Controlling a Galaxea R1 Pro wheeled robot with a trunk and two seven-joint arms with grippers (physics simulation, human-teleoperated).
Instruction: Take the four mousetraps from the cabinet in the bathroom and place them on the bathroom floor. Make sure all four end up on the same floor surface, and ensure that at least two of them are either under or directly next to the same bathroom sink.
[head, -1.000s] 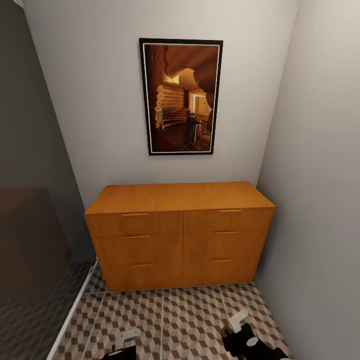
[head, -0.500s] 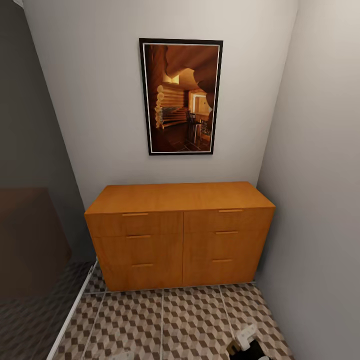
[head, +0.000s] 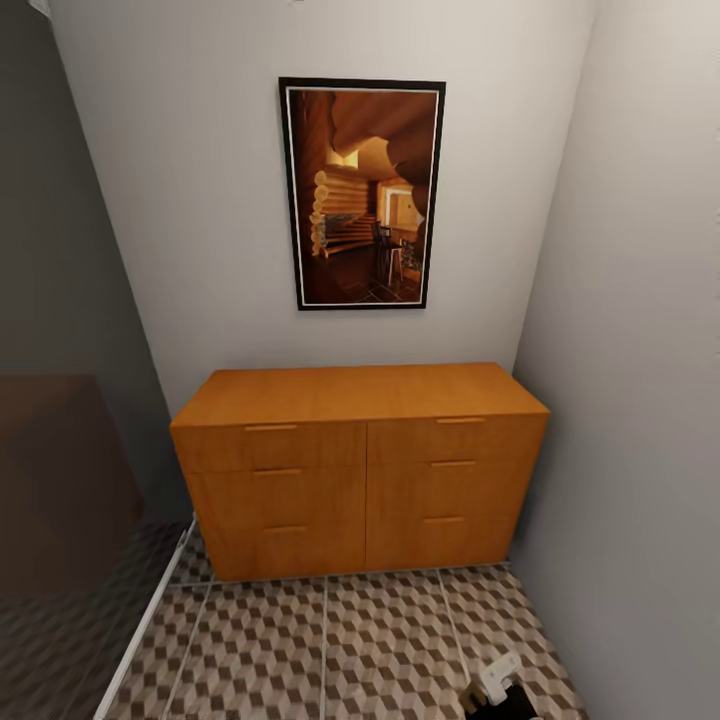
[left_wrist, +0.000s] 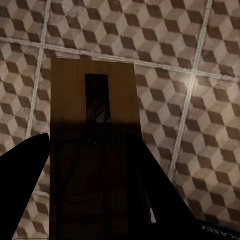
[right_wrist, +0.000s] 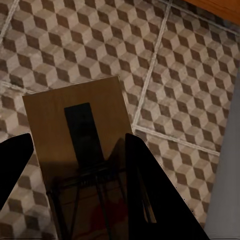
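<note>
Standing against the pale back wall, the cabinet (head: 360, 465) is a low, wide chest of smooth orange-brown wood with a flat top and six drawer fronts, each with a slim bar handle, all shut. Above it hangs a framed picture (head: 362, 193) in a black frame. The bathroom floor (head: 330, 650) before the chest is laid in large square tiles printed with a brown, beige and tan cube pattern, split by pale grout lines. In the left wrist view the left gripper (left_wrist: 95, 165) has its two dark, wedge-shaped jaws set either side of a mousetrap (left_wrist: 94, 115), a flat brown wooden rectangle with a dark slot down its middle; the slab runs out past the jaw tips over the tiles, its near end in deep shadow between them, and the jaws appear closed on it. In the right wrist view the right gripper (right_wrist: 80, 165) likewise grips a second mousetrap (right_wrist: 80, 125), lighter tan, with thin dark wire parts and a reddish patch near the jaws. A pale and black part of the right gripper peeks in at the bottom edge of the head view, well apart from the chest.
</note>
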